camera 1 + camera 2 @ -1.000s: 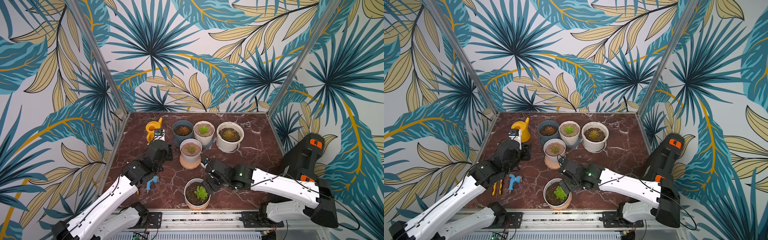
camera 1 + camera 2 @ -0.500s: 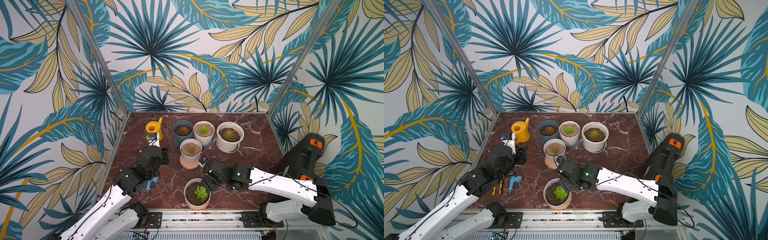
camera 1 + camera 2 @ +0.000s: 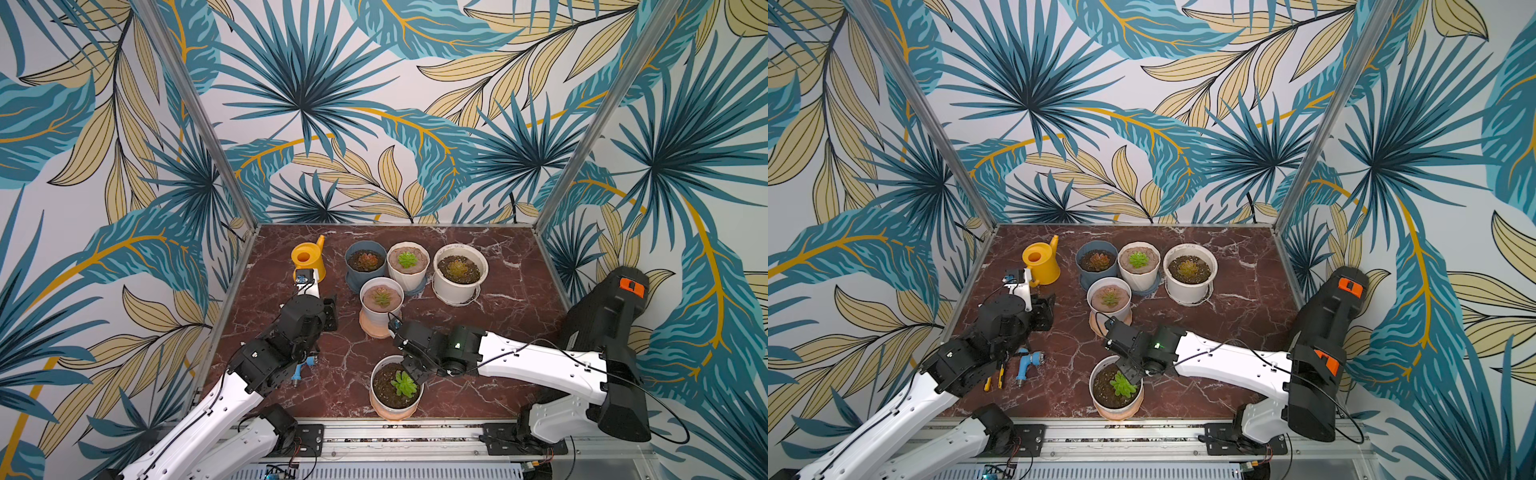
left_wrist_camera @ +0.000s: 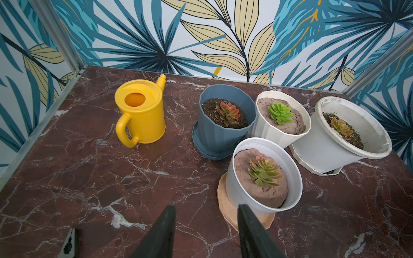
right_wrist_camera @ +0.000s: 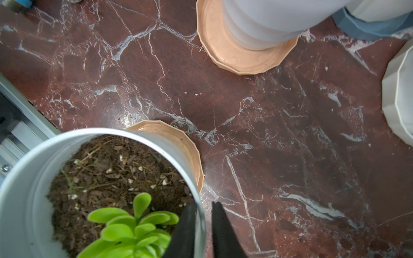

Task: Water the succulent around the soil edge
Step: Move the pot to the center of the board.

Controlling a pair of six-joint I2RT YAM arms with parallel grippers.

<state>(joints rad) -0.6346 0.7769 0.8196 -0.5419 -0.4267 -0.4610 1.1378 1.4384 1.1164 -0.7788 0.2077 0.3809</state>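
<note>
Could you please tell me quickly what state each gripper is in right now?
Left gripper: open, holding nothing.
Right gripper: closed on the rim of the front pot, one finger inside, one outside.

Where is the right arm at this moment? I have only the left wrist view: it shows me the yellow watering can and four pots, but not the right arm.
Observer: The right tool is at a fifth pot. This front pot stands alone near the front edge of the table. The fingers sit close on both sides of its rim, one inside the pot and one outside.
Operator: Thank you. What else lies on the table outside my view?
Observer: A blue spray nozzle lies near the front, on the robot's left side.
</note>
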